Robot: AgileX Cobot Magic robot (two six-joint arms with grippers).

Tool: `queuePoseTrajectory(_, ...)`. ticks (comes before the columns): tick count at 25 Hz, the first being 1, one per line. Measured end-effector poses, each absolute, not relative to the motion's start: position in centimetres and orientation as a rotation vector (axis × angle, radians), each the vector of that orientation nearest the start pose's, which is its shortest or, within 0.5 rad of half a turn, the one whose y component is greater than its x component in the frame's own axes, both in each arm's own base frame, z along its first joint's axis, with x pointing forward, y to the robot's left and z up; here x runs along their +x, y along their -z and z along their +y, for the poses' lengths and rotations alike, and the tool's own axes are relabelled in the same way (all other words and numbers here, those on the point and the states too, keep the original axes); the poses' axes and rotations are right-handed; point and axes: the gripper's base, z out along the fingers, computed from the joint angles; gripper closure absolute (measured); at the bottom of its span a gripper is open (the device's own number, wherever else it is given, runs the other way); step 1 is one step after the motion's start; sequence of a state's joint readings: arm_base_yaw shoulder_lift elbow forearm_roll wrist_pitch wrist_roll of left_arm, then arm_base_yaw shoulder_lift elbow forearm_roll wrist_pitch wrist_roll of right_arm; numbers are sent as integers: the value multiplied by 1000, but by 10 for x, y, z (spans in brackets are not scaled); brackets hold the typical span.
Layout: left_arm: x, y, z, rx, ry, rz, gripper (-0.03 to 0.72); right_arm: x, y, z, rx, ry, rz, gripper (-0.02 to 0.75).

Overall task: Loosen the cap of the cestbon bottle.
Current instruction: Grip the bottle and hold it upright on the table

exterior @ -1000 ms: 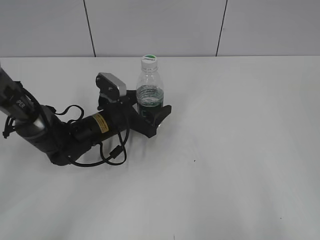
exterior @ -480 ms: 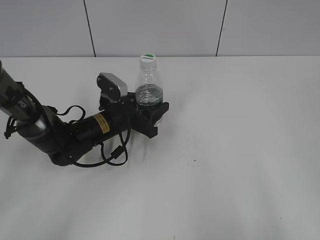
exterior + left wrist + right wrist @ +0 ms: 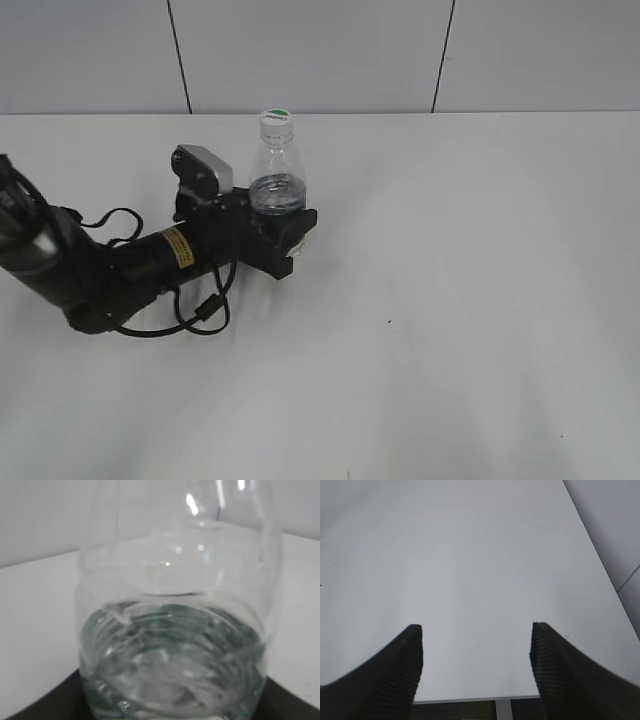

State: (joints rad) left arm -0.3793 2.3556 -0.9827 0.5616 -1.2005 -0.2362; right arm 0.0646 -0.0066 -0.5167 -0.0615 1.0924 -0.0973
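Bottle point(image 3: 277, 190) stands upright on white table point(image 3: 450, 300), rear left of centre, near back wall point(image 3: 320, 55). Cap point(image 3: 276, 121) sits on neck, white with green mark on top. Water fills lower part of bottle; left wrist view shows clear ribbed body point(image 3: 172, 645) filling frame. Left gripper point(image 3: 283, 228) clamped around lower bottle, jaws on either side, arm point(image 3: 110, 270) stretching left of bottle, low over table. Right gripper point(image 3: 476, 655) well apart from bottle, jaws spread wide, holding nothing, above bare table.
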Motion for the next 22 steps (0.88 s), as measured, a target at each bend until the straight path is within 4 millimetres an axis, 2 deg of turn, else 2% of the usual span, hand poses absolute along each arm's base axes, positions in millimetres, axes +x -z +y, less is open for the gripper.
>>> queuePoseTrajectory(3,345,-57,-175,743,725,1631,288,-9,-279,-6,-161,94,2046,223)
queuePoseTrajectory(5,339,-65,-172,842,751,1598,288,-9,-279,-6,-161,94,2046,223)
queuePoseTrajectory(10,317,-71,-184,1140,864,1478,288,-9,-279,-6,-161,94,2046,223)
queuePoseTrajectory(13,307,-70,-194,1231,905,1445,288,-9,-279,-6,-161,94,2046,223)
queuePoseTrajectory(16,302,-70,-205,1240,920,1436,288,-9,-279,-6,-161,94,2046,223)
queuePoseTrajectory(22,305,-70,-216,1090,892,1488,288,-9,-279,-5,-161,93,2046,223)
